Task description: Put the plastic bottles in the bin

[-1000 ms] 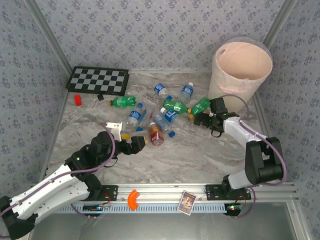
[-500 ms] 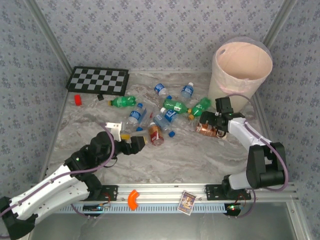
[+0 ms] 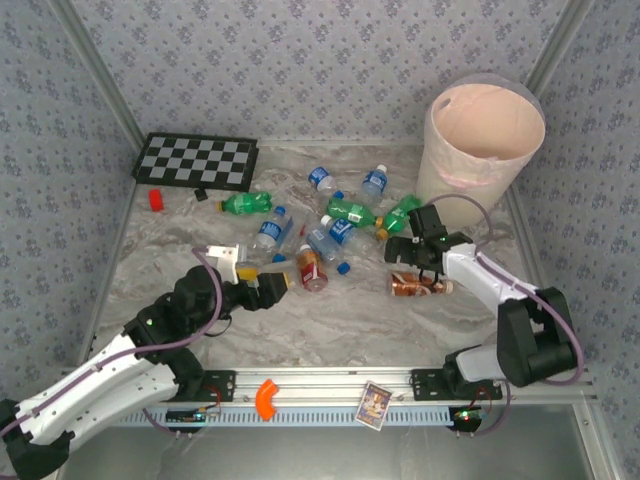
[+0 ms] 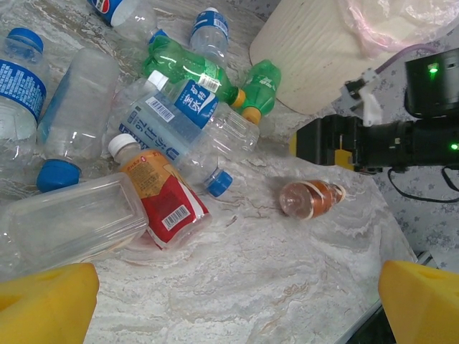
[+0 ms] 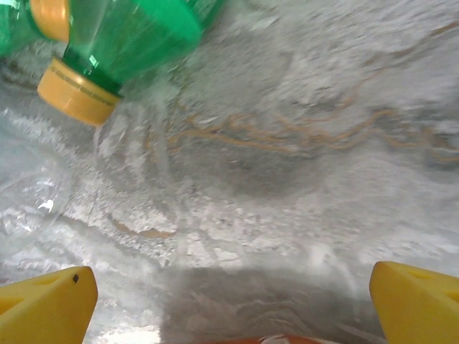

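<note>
The bin stands upright on the bench at the upper right of the top view. The plastic bottles lie scattered on the bench in the centre of the frame, to the left of the bin and outside it. Most are clear with blue labels, and three are green. One green bottle lies nearest the bin wall. A brown-labelled bottle lies on its side apart from the cluster, right of centre, just below the wrist of the right arm. The right jaws stand wide apart and hold nothing. In the right wrist view their yellow tips occupy the two lower corners, with bare bench between them and a yellow cap on a green bottle at the upper left. The left arm reaches from the lower left toward the cluster. The left jaws also stand wide apart and empty. In the left wrist view a red-labelled bottle and a clear rectangular tub lie just ahead of them. A chequered board and a red block lie at the upper left.
</note>
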Robot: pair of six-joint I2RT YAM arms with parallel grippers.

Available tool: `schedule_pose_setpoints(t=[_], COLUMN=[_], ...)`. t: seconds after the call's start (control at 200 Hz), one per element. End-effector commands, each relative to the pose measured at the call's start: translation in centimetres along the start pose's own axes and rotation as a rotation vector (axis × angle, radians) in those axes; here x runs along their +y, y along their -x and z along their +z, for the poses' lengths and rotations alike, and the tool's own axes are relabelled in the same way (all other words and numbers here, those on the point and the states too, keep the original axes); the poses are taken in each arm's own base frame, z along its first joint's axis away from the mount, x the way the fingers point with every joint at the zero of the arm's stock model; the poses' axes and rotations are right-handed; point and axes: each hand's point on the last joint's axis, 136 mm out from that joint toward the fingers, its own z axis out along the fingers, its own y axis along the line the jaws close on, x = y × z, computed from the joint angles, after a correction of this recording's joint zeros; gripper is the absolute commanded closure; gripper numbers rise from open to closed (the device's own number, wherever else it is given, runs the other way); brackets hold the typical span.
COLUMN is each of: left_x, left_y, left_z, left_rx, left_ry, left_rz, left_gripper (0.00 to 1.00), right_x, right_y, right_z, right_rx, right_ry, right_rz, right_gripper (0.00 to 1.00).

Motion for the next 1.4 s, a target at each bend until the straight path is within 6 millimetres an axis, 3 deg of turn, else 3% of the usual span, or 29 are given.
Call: schedule_pose_setpoints(t=[0.0,0.11,0.405,0.63,0.855,1.0,1.394], left_x=[-0.2,-0.3,-0.3,-0.2,-0.3,-0.2,-0.4], left_y=[0.1,0.1,0.1,0.2,0.1,0.1,0.1], left_z=[-0.2,-0.1,-0.5,-0.5,-0.6,-0.6,-0.5], left_rx=[-0.007,-0.014,-0.011,-0.026,-0.020,-0.021,-0.016], left_ry=[-0.009,-0.016,-0.019,-0.028,-0.025,-0.023,-0.031], left_rz=[0.006,0.000,0.004,0.000,0.000,-0.002,-0.002], left_gripper=[0.00,0.00,0.00,0.00,0.00,0.00,0.00], right_x=[-2.6,-3.9,-6.9,-5.7,-4.2,-4.2,-3.4], right_y=[1.1,-1.0,-8.5,-12.5,-13.3,-13.9,-14.3], right_z=[-3.8,-5.5,-6.9,-5.5,-3.6,-2.6,-1.9], right_rx=[-0.101,-0.073,0.073,0.139,0.153,0.170,0.192], right_ry=[-0.159,-0.187,-0.260,-0.109,-0.001,-0.009,0.042], right_rz=[0.110,0.256,0.511,0.668,0.733,0.723,0.699], right_gripper=[0.01,0.01,0.00,0.04,0.15,0.18,0.34])
